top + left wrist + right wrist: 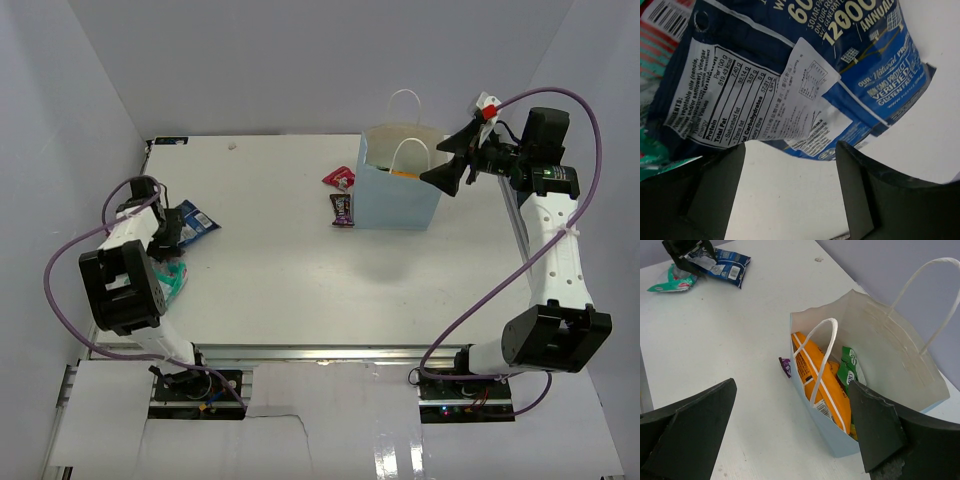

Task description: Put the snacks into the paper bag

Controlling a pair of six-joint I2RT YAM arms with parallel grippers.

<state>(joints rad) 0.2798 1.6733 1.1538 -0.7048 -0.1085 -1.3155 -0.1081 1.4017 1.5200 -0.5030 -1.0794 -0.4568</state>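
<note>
**Bag far right, two packets at the left edge**

Your paper bag (400, 190) stands upright near the far-right corner with its mouth open. The orange chip bag (820, 380) and green candy bag (850, 367) are inside. The red wrapper (339, 178) and dark purple wrapper (342, 208) lie just left of its base. The right gripper (450, 165) hangs by the bag's right rim, fingers apart. The left gripper (790, 200), fingers apart and holding nothing, sits at the blue packet (790, 65) by the left edge, with the teal packet (172, 280) beside it. Open bench (280, 300) lies between the two groups.

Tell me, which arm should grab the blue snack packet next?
Left. The left fingers are open right at the blue packet, almost around its edge. The right fingers hang by the paper bag, far off on the other side.
</note>
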